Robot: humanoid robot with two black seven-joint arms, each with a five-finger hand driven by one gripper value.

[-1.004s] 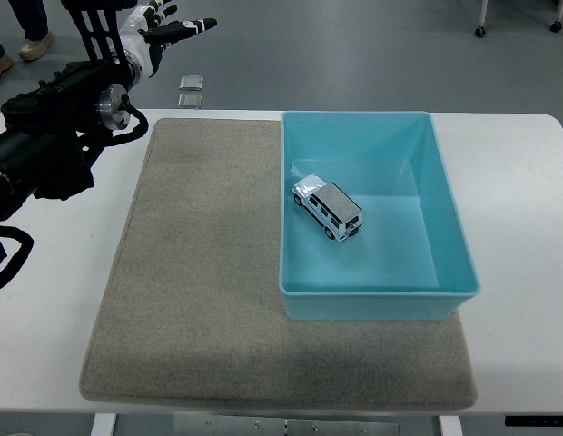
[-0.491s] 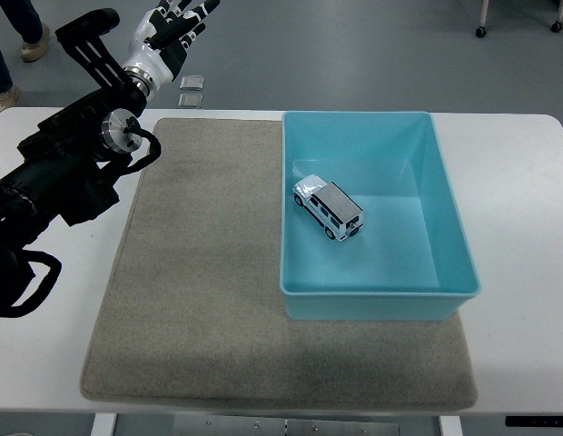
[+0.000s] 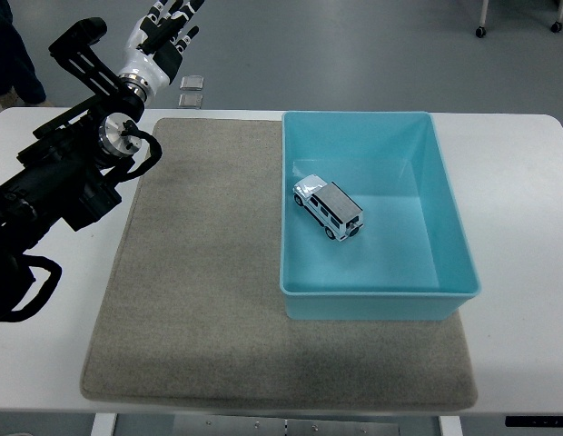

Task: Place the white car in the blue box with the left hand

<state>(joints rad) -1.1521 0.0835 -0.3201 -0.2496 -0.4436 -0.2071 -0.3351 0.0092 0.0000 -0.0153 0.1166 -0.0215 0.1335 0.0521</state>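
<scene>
A white car [image 3: 328,209] with a grey roof and dark wheels sits upright on the floor of the blue box [image 3: 449,227], angled with its nose toward the far left corner, left of the box's middle and clear of every wall. The open-topped box holds nothing else and rests on the right part of a grey mat [image 3: 200,291] spread over the white bench [image 3: 527,354]. The left robot hand [image 3: 159,32], empty, fingers extended and loosely apart, hangs above the bench's far left corner; since a second ago it has swung from pointing right to pointing away, while car and box have not shifted.
</scene>
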